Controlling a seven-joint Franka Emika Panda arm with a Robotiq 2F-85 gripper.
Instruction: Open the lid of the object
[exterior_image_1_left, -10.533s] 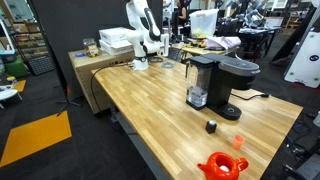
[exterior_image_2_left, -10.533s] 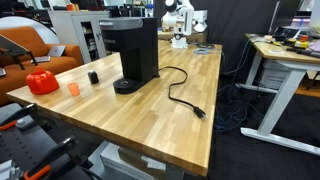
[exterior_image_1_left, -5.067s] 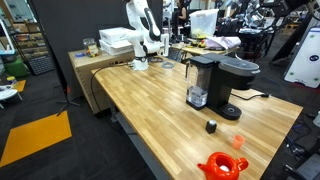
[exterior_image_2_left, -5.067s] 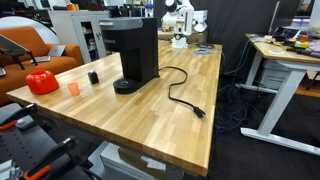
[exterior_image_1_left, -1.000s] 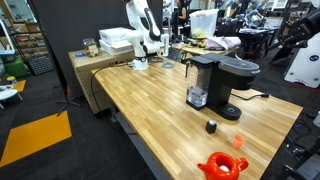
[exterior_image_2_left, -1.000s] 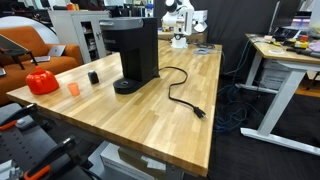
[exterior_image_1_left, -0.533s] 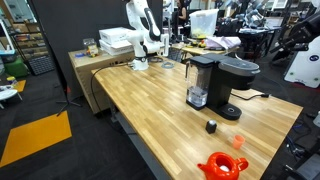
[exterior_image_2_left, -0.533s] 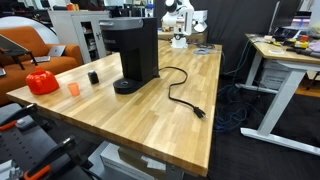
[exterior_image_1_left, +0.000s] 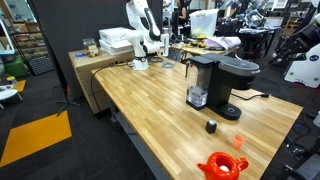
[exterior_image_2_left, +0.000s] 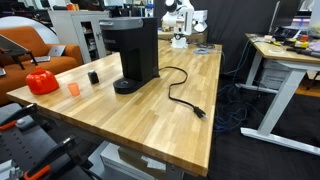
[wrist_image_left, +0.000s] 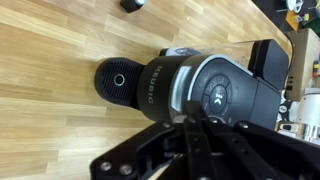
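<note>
The black coffee maker (exterior_image_1_left: 222, 82) (exterior_image_2_left: 135, 50) stands on the wooden table. From the wrist view I look down on it at a slant: the domed black lid (wrist_image_left: 215, 95) lies shut, with the round drip base (wrist_image_left: 115, 82) to its left and the water tank (wrist_image_left: 268, 72) to its right. My gripper (wrist_image_left: 197, 122) is shut with nothing between its fingers, in the air, apart from the lid. In both exterior views the white arm (exterior_image_1_left: 142, 25) (exterior_image_2_left: 180, 20) shows only at the table's far end.
A small black cylinder (exterior_image_1_left: 211, 126) (exterior_image_2_left: 93, 77), a small orange cup (exterior_image_1_left: 238, 141) (exterior_image_2_left: 73, 88) and a red-orange item (exterior_image_1_left: 222, 165) (exterior_image_2_left: 42, 82) stand near the coffee maker. Its power cord (exterior_image_2_left: 180, 95) trails across the table. Desks and clutter surround the table.
</note>
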